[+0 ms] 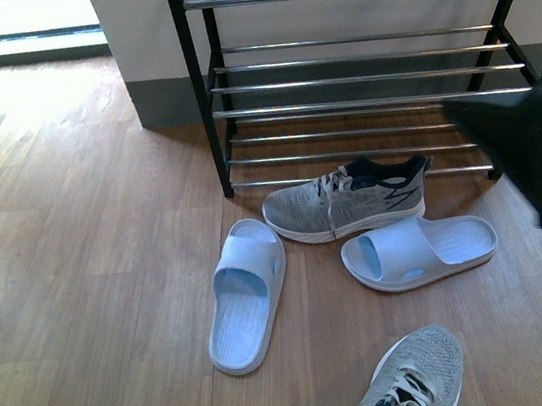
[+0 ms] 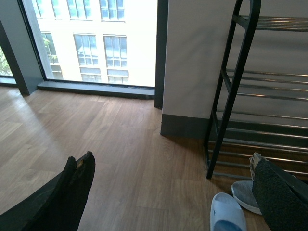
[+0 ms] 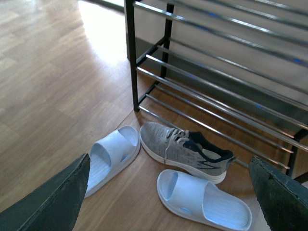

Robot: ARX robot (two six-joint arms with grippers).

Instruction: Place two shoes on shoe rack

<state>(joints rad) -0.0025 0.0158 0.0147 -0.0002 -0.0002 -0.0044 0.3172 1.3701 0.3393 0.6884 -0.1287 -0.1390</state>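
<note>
Left gripper, right gripper: jaws spread, empty. Sneaker and sandals on floor, just before shoe rack; second sneaker nearer robot. Recommended: right gripper takes first sneaker by collar, firm pinch, lift clear of rods.

Front view: high, angled down at floor before shoe rack. Left wrist view: low, facing window and rack end. Right wrist view: nearer, above. All share grey sneaker.

- No text, number or brand can be read in any view.
- Sneaker: a white-and-dark side mark near the heel, too small to make out as letters or a logo.
</note>
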